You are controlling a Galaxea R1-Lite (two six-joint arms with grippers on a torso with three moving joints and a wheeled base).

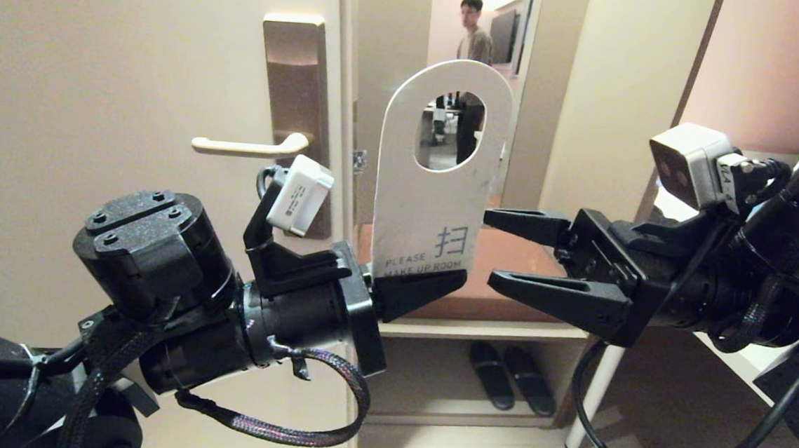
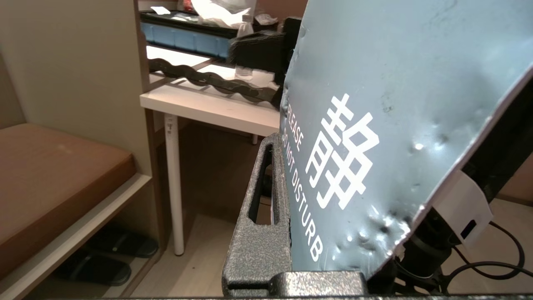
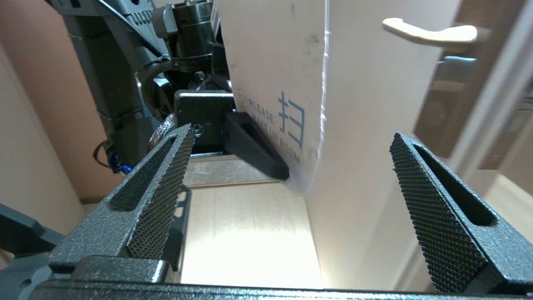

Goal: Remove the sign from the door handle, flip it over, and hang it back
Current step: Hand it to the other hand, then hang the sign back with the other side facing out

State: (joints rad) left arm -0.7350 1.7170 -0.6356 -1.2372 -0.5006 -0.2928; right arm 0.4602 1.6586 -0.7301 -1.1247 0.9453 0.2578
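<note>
1. We note the left gripper (image 1: 412,292), nearest us, fingers (image 2: 258,233) clamped on the bottom edge of the sign (image 1: 438,177); sign upright in mid-air, off the door handle (image 1: 250,146).
2. Right gripper (image 1: 503,249) sits just beside the sign's edge, fingers (image 3: 162,200) wide apart, holding nothing.
3. White "PLEASE MAKE UP ROOM" face is toward us; the blue-grey "DO NOT DISTURB" face is toward the left wrist camera.
4. Door handle, beyond, is bare.
5. Judgement: removal done; whether the flip is complete we cannot tell; rehanging the hole over the lever is left.
</note>
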